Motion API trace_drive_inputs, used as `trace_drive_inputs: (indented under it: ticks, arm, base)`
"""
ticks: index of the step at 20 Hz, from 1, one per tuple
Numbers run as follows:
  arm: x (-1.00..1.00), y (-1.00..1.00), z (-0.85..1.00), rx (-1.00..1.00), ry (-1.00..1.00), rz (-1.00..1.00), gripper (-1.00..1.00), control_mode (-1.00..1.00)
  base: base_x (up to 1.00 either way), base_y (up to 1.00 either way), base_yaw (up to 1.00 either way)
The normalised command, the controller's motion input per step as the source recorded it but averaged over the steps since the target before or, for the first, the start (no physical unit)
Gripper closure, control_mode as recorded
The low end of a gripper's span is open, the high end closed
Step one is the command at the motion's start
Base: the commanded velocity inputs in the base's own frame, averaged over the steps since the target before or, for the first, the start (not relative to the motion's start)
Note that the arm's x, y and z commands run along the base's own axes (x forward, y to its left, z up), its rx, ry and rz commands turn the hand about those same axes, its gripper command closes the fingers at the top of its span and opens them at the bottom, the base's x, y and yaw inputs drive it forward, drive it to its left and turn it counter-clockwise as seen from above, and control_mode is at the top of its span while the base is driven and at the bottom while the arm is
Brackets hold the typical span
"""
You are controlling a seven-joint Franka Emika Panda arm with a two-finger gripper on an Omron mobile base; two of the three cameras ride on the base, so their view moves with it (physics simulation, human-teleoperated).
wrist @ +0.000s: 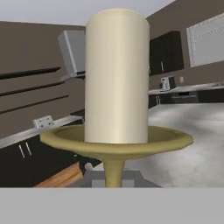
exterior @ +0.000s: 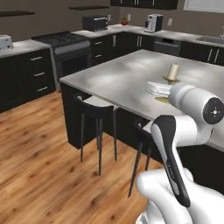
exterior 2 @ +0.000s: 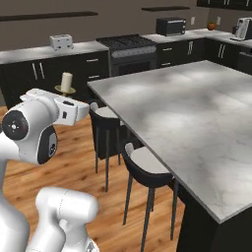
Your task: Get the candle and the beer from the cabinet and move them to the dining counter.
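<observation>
The gripper (exterior 2: 74,101) sits at the end of the white arm, raised above the floor just off the near edge of the island. It carries the candle (wrist: 117,78), which stands upright right in front of the hand camera: a cream-white stub on a brass dish, with the thin stem of the holder dropping down toward the fingers. The fingers themselves are hidden by the holder and the arm, so I cannot tell whether they are clamped on the stem or merely under it (the candle does ride above the hand in both base views).

In the left base view the candle (exterior: 173,72) appears over the dining counter (exterior: 118,74); in the right base view it (exterior 2: 66,81) appears to the left of the counter's edge (exterior 2: 197,118), so how far over the marble it really is cannot be settled.

Below the counter's near side stand 2 dark stools with pale seats, stool (exterior: 94,114) farther left and stool (exterior 2: 147,170) closer to the robot's base, on the wood floor (exterior: 39,166).

Farther back, along the wall, run dark lower cabinets with a stove (exterior: 65,43), a toaster (exterior 2: 61,42), a black microwave (exterior: 95,22) and a white coffee machine (exterior: 153,22) on the narrow worktop.
</observation>
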Motion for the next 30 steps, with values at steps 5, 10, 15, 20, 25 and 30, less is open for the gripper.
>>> trace_drive_inputs:
  ticks: [5, 10, 15, 20, 25, 30]
  arm:
    - [0.00, 0.00, 0.00, 0.00, 0.00, 0.00, 1.00, 1.00]
    - [0.00, 0.00, 0.00, 0.00, 0.00, 0.00, 1.00, 1.00]
    - [0.00, 0.00, 0.00, 0.00, 0.00, 0.00, 1.00, 1.00]
    - [0.00, 0.00, 0.00, 0.00, 0.00, 0.00, 1.00, 1.00]
    - [0.00, 0.00, 0.00, 0.00, 0.00, 0.00, 1.00, 1.00]
    - [0.00, 0.00, 0.00, 0.00, 0.00, 0.00, 1.00, 1.00]
  base:
    - [0.36, 0.61, -0.30]
    - [0.15, 0.75, -0.18]
    - [0.15, 0.69, -0.25]
    - [0.22, 0.62, -0.32]
    - [0.26, 0.58, -0.34]
    - [0.26, 0.59, -0.32]
